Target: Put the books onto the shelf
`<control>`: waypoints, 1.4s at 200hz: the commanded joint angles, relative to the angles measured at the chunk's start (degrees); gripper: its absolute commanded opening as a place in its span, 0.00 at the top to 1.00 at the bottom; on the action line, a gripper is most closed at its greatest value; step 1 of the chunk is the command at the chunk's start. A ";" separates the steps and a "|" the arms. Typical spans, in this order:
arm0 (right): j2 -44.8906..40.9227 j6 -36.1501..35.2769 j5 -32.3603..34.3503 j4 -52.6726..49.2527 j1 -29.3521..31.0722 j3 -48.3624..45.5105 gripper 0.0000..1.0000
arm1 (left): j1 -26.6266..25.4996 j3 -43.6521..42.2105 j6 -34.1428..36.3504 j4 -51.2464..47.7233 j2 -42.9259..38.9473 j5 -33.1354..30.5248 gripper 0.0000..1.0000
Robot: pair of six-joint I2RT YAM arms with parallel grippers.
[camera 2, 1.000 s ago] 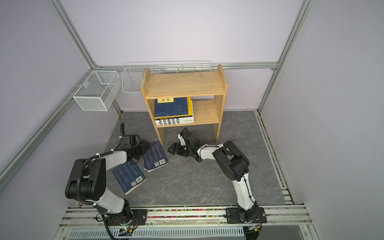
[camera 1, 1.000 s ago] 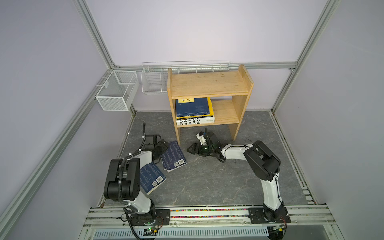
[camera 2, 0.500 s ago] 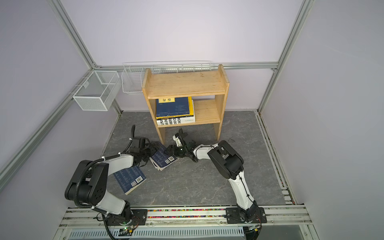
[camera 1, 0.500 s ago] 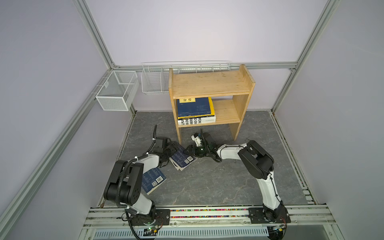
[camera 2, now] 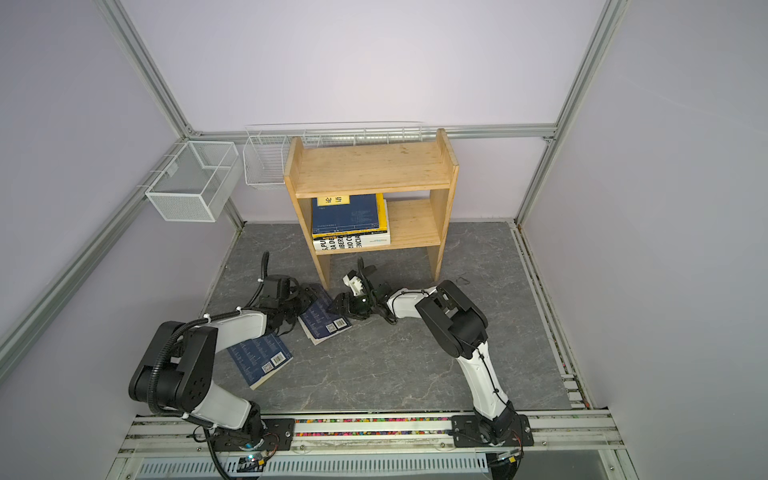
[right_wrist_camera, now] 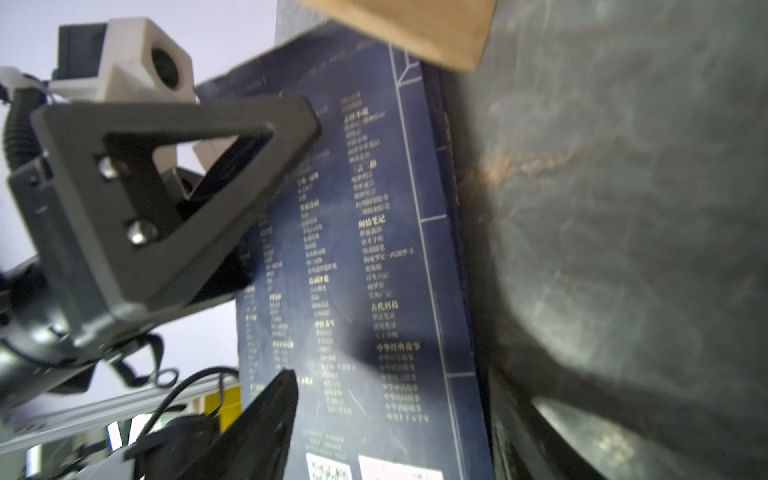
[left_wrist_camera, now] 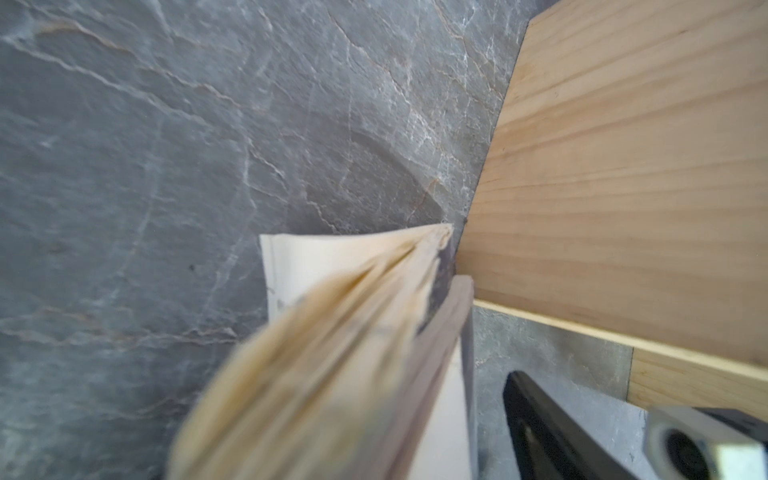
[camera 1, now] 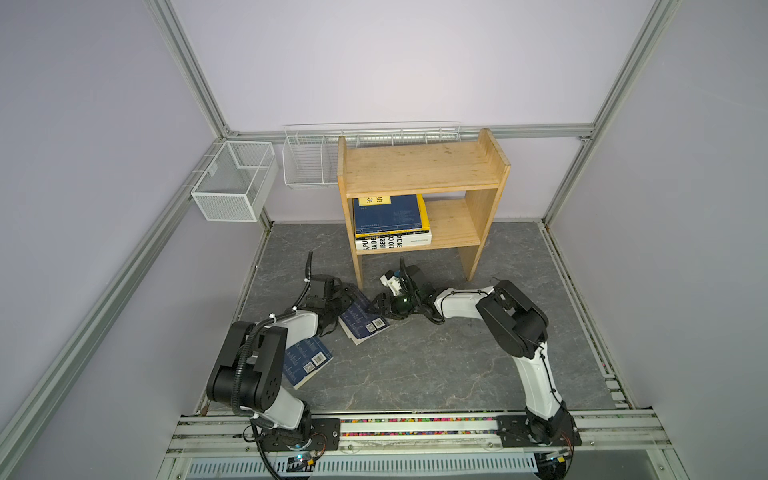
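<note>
The navy book (camera 1: 363, 322) lies tilted on the floor (camera 1: 415, 365), corner at the shelf (camera 1: 357, 266) leg. My left gripper (camera 1: 337, 306) straddles its fanned pages; I cannot tell if it clamps. My right gripper (camera 1: 376, 309) stands open opposite. Loose pages may slip; the corner may jam.

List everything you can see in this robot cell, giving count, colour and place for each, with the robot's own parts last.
shelf: one, light pine, two tiers, against the back wall.
shelved books: at least three in a flat stack, navy on top, yellow under it, white at the bottom; left of the lower tier.
floor books: two, navy; one by the shelf's left leg, the other nearer the left arm's base.
wire baskets: two, white, on the frame at the back left.
floor: grey, marbled.
left gripper: black, at the leg-side book's far corner.
right gripper: black, open, at that book's right edge.
</note>
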 commanded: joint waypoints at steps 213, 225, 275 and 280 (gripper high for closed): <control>-10.87 7.72 -2.96 3.95 -0.23 -8.09 0.60 | -1.45 -7.38 -1.06 -5.88 0.73 2.96 0.18; -12.75 0.16 1.37 -10.06 0.46 -4.82 0.59 | -1.43 -7.32 -0.90 -6.10 0.49 2.88 0.18; -12.90 -3.29 1.45 -20.56 1.82 -0.87 0.53 | -1.47 -6.36 -0.88 -6.01 2.10 3.32 0.18; -12.91 -3.36 1.23 -21.52 1.87 -0.62 0.50 | -1.43 -6.40 -1.02 -5.96 2.03 3.27 0.18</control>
